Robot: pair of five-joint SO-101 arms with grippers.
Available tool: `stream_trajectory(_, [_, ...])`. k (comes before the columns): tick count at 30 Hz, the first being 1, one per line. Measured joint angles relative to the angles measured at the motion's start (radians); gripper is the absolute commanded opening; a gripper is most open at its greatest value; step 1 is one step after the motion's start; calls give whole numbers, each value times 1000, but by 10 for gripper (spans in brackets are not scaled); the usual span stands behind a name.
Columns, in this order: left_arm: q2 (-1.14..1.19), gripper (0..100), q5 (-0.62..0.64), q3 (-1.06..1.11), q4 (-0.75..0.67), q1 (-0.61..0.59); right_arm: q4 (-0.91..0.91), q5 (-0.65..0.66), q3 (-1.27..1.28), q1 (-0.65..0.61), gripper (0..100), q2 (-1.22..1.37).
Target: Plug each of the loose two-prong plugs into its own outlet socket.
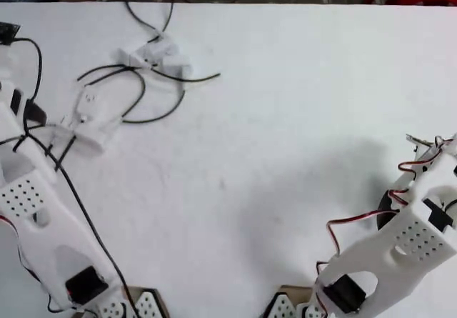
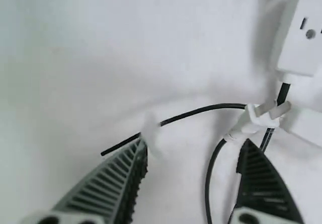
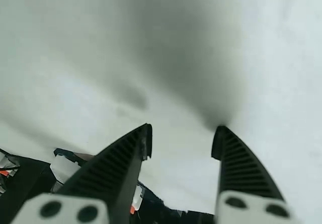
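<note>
A white outlet block [image 2: 301, 31] with a slot and a screw hole on its face lies on the white table; in the high view this outlet block [image 1: 88, 111] sits at the far left. A white plug [image 2: 257, 117] on a black cable [image 2: 201, 112] lies just beside the block's end. My left gripper [image 2: 193, 146] is open, and the plug is close to the tip of one of its fingers [image 2: 259, 171], untouched. A second white plug piece [image 1: 153, 53] with black cables lies farther back. My right gripper [image 3: 181, 136] is open over bare table, holding nothing.
Black cable loops [image 1: 143, 93] spread between the two white pieces at the back left. The right arm [image 1: 407, 239] with red wires stands at the right edge. The table's far edge [image 1: 285, 3] runs along the top of the high view.
</note>
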Motion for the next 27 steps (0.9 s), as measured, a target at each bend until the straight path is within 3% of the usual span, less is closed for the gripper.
stream_trajectory(9, [86, 286, 32, 140, 8, 54, 0, 0, 0, 0, 199, 0])
stream_trajectory(16, [204, 284, 43, 115, -26, 61, 0, 0, 0, 0, 199, 0])
stream_trajectory(24, [330, 32, 43, -20, -38, 72, 0, 0, 0, 0, 199, 0])
stream_trajectory(27, [359, 31, 43, -83, 5, 84, 0, 0, 0, 0, 199, 0])
